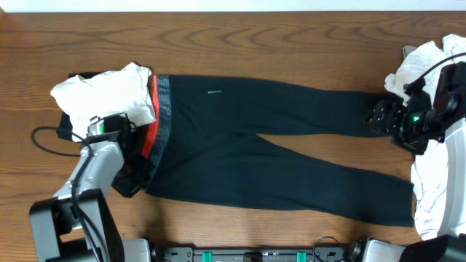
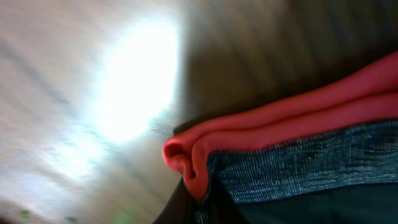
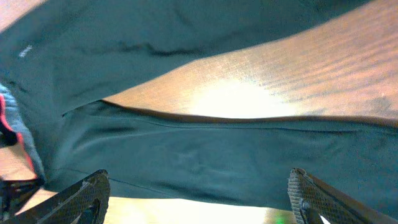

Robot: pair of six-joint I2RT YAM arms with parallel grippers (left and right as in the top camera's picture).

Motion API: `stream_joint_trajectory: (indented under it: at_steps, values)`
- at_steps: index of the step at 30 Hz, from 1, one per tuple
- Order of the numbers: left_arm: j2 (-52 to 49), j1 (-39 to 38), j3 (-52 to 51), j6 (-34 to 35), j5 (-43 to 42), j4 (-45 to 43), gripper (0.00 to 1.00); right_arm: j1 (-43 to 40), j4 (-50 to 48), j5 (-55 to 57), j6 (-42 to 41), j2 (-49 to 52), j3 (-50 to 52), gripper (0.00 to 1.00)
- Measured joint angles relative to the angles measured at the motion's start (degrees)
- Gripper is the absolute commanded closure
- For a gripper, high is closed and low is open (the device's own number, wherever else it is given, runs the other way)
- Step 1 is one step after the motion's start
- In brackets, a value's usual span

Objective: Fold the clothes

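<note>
The left gripper (image 1: 137, 149) sits closed at the waist end of the pants (image 1: 277, 153), towards the near-left corner of the table (image 1: 255, 29). Its fingers only just show at the bottom of its own wrist view, so I cannot tell whether any fabric is pinched between them. That view is filled by the grey waistband (image 2: 311, 168) and its red-orange edge (image 2: 292, 121), which curls over on itself at one end, with bare wood beyond it.

The pants lie flat across the middle of the table, waist to the left and both legs running out to the right. The nearer leg angles towards the near-right corner. The farther leg runs straight at the right edge, and a wedge of bare wood shows between the two.

The right gripper (image 1: 377, 116) hangs over the end of the farther leg, close to the right edge, jaws spread wide and holding nothing (image 3: 196, 199). Both black legs lie beneath it, with bare wood between them.

A white garment (image 1: 437, 175) is bunched along the right edge behind that arm. Another white garment (image 1: 109, 91) lies near the far-left corner, overlapping the far end of the waistband.
</note>
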State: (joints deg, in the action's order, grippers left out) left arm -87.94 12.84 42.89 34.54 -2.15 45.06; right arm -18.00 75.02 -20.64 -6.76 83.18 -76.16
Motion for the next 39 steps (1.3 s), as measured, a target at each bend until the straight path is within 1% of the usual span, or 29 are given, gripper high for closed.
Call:
stream_joint_trajectory:
  at_steps: [3,5,13,15,20,25,27,30,34,39]
  values:
    - [2.6,2.8,0.1,-1.4,0.8,0.1,0.94,0.0,-0.6,0.2,-0.3,0.0,4.4,0.15]
    - [4.5,3.9,0.2,-2.1,1.0,0.1,0.94,0.0,-0.9,0.5,-0.6,0.0,8.2,0.15]
    - [6.3,4.2,0.2,-3.5,1.1,0.2,0.89,0.0,-0.5,4.0,-3.2,0.0,17.4,0.13]
    - [6.3,4.2,0.2,-3.6,1.1,0.2,0.89,0.0,0.1,5.2,-3.7,0.0,18.1,0.14]
    - [6.3,4.2,0.2,-3.5,1.1,0.2,0.87,0.0,0.7,9.2,-6.4,0.0,18.4,0.08]
    - [6.3,4.2,0.2,-3.5,1.1,0.2,0.87,-0.6,-3.4,12.7,-9.7,0.0,18.5,0.04]
    - [6.3,4.2,0.2,-3.7,1.1,0.2,0.87,-2.0,-4.6,15.4,-11.3,0.0,18.5,0.04]
    - [6.3,4.2,0.2,-4.6,1.2,0.2,0.86,-6.5,-4.8,17.7,-13.2,0.0,18.5,0.05]
    - [6.3,4.2,0.2,-4.9,1.3,0.1,0.86,-12.6,-4.5,19.2,-14.4,0.0,18.5,0.07]
    - [6.3,4.2,0.2,-5.0,1.3,-0.5,0.85,-17.7,-5.5,20.2,-15.7,0.0,20.3,0.1]
